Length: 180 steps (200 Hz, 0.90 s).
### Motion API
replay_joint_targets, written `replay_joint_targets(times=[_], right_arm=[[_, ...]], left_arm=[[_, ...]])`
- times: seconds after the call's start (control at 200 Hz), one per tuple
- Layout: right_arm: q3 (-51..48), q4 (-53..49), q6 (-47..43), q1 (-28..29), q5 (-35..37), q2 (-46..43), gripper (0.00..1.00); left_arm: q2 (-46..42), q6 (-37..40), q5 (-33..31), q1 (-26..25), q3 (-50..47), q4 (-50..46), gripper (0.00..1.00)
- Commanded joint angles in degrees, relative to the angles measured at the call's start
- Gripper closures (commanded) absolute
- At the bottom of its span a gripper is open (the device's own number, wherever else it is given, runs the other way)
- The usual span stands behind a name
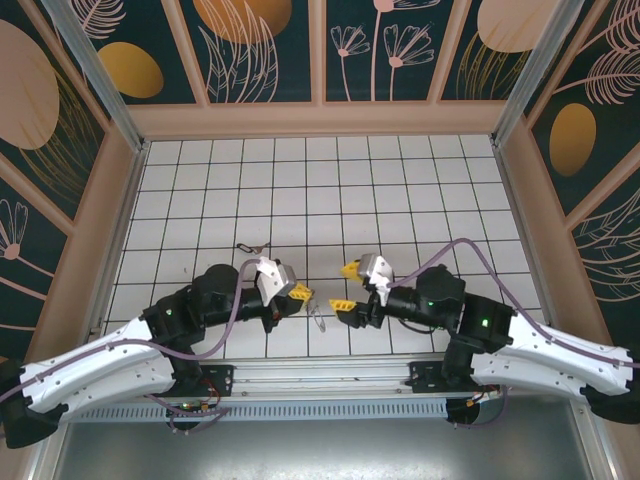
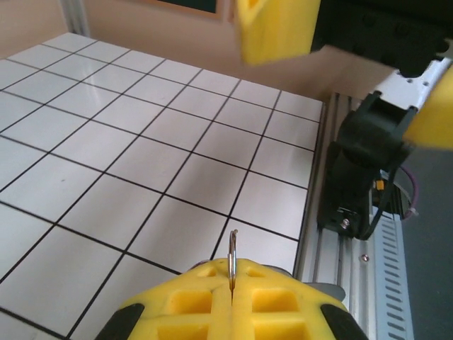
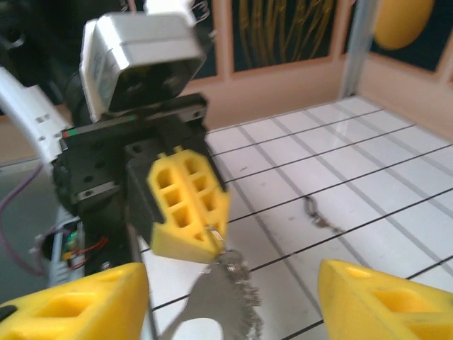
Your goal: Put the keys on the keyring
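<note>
Now L claw [image 2: 231, 282] clamped on keys [image 3: 223, 294], dangling just ahead of wide-apart R claw [image 1: 347, 288].

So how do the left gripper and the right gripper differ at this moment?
The left gripper is shut, its yellow fingers pressed together; the right gripper stands open, fingers well apart. The left gripper pinches the keys, which dangle below it; the right gripper holds nothing. Both have yellow fingers and face each other well above the tiled table.
</note>
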Motion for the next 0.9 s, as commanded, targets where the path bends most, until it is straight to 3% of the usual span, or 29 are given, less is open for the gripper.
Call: replay_joint_targets(times=[0.0,0.175,0.28,0.455,0.651,0.811,0.896], right_arm=[[-0.56,2.11,2.65,-5.27,2.68,0.53,0.34],[1.10,4.89,8.86,-18.31,-3.33,10.31,0.34],[3.20,6.71,10.99,-21.63,-5.67,18.56,0.34],[7.09,11.25,10.69,-24.43,-10.22,32.51,0.35],[15.10,15.64,8.90,-27.37,-19.34,50.43,0.37],[27.89,13.59,6.86,-27.43,-26.32,65.10,0.39],[35.15,10.99,4.22,-25.93,-26.55,71.70,0.36]], left_arm=[[-2.49,-3.86,-6.93,-0.07,-0.40,3.13,1.00],[-5.40,-5.05,-20.40,0.04,-0.06,-0.24,1.00],[-6.45,-6.03,-29.31,0.26,0.89,-2.26,1.00],[-7.56,-6.41,-37.81,0.56,2.45,-3.72,1.00],[-8.65,-8.74,-37.85,0.62,1.68,-1.42,1.00],[-10.98,-13.60,-35.18,0.64,-2.11,0.42,1.00],[-12.16,-16.27,-34.46,0.57,-5.22,1.87,1.00]])
